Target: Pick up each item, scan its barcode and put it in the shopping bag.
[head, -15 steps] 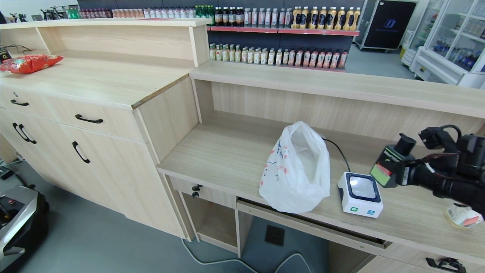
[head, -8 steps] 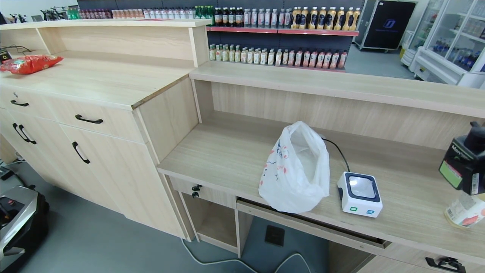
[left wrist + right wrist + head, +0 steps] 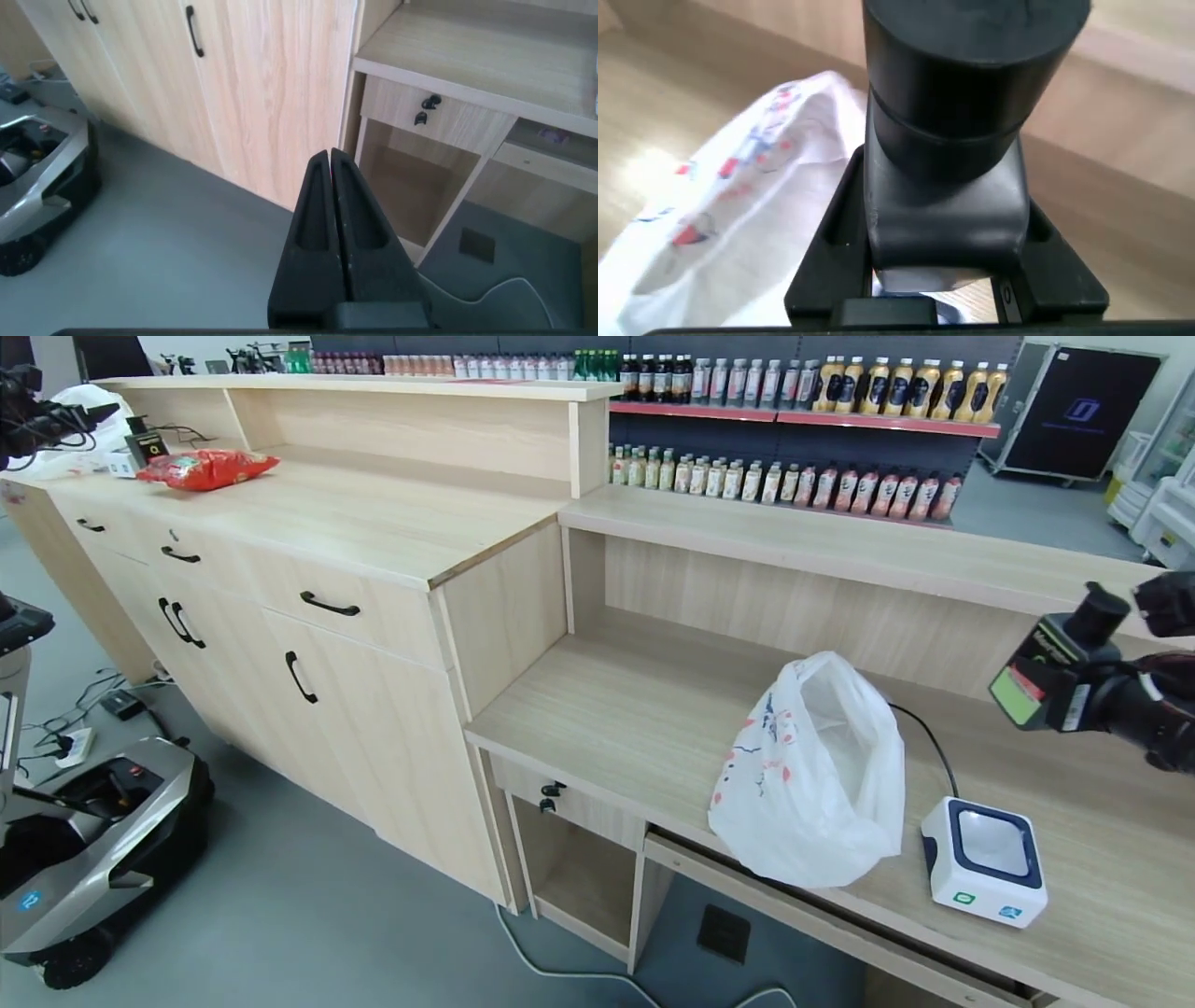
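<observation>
My right gripper (image 3: 1090, 698) is shut on a black bottle (image 3: 1053, 674) with a green and red label. It holds the bottle tilted in the air, above and to the right of the white shopping bag (image 3: 808, 775). The bag stands open on the lower counter (image 3: 616, 719). A white barcode scanner (image 3: 985, 861) sits just to its right, window facing up. From the right wrist, the bottle's body sits between the right gripper (image 3: 948, 275) fingers, with the bag (image 3: 738, 215) below. My left gripper (image 3: 333, 159) is shut, low over the floor by the cabinets.
A red snack bag (image 3: 205, 467) lies on the higher counter at the far left. Cabinet doors and drawers (image 3: 308, 644) face the floor space. The scanner's cable (image 3: 924, 733) runs behind the bag. Drink shelves (image 3: 784, 476) stand beyond the counter.
The head camera has shifted, so the whole scene sits further right. The right gripper swung the bottle out to the right, then back toward the bag and higher.
</observation>
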Robot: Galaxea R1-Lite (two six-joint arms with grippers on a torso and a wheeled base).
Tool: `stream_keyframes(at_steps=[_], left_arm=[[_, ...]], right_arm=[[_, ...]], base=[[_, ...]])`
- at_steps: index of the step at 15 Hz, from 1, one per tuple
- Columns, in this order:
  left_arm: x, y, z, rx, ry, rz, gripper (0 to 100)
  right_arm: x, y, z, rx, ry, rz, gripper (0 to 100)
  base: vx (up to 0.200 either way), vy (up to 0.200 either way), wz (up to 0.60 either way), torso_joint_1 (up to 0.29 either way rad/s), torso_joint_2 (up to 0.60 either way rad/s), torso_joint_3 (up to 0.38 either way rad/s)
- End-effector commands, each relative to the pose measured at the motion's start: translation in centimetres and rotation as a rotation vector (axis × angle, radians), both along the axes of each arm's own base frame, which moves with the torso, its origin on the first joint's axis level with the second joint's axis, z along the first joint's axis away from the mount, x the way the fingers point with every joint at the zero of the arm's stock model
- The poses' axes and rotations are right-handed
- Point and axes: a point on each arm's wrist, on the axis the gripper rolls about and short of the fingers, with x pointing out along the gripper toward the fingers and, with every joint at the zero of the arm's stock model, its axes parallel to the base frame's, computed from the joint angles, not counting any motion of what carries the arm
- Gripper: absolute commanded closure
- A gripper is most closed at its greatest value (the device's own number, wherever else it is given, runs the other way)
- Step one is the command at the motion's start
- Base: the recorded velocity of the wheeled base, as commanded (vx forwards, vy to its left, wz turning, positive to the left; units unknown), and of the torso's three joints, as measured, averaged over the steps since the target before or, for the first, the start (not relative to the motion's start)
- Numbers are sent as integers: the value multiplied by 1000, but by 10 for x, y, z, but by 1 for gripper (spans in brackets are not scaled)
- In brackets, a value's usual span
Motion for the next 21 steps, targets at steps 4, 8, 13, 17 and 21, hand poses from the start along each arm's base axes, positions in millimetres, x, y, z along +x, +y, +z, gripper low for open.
stream_keyframes(at_steps=[4, 8, 13, 17, 21], left_arm=[[0, 0, 0, 1, 0, 0, 100], [0, 0, 0, -1, 0, 0, 100], [0, 0, 0, -1, 0, 0, 100], [0, 0, 0, -1, 0, 0, 100], [0, 0, 0, -1, 0, 0, 100]], right_arm=[[107, 27, -64, 69, 123, 124, 100], [138, 30, -95, 37, 137, 140, 100], [162, 53, -127, 21, 126, 251, 100], [176, 61, -152, -4, 122, 276, 100], [193, 65, -166, -8, 90, 296, 100]], base=[[0, 0, 0, 0, 0, 0], [0, 0, 0, 0, 0, 0], [0, 0, 0, 0, 0, 0], [0, 0, 0, 0, 0, 0], [0, 0, 0, 0, 0, 0]])
